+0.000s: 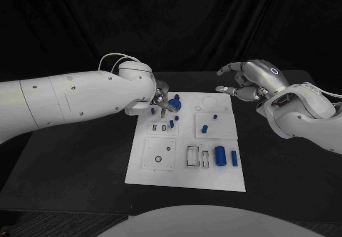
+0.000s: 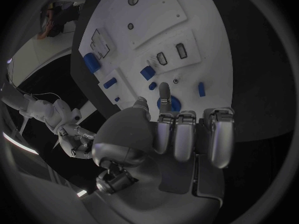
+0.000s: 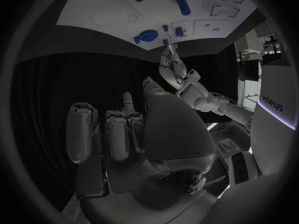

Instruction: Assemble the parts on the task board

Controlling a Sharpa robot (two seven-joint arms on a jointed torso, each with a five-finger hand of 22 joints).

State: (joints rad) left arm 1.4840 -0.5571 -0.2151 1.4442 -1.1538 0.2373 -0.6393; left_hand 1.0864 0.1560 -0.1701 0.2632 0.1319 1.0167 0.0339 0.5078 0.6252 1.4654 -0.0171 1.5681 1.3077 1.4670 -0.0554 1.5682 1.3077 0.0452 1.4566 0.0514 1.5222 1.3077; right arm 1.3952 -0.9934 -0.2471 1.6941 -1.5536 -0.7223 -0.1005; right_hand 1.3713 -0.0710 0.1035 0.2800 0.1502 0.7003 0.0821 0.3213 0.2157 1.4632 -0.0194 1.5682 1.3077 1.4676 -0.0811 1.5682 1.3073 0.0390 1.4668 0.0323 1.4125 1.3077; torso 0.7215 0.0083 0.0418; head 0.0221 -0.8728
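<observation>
My left hand (image 1: 162,100) hangs fingers-down and holding nothing over the far left corner of the white board (image 1: 187,180), the round blue part (image 1: 174,104) just right of my fingertips, my empty, loosely curled right hand (image 1: 246,79) well apart

White task board (image 1: 187,170) (blue parts (image 1: 220,156), black-outlined recesses) on black table (image 1: 85,163); silver hands.
</observation>
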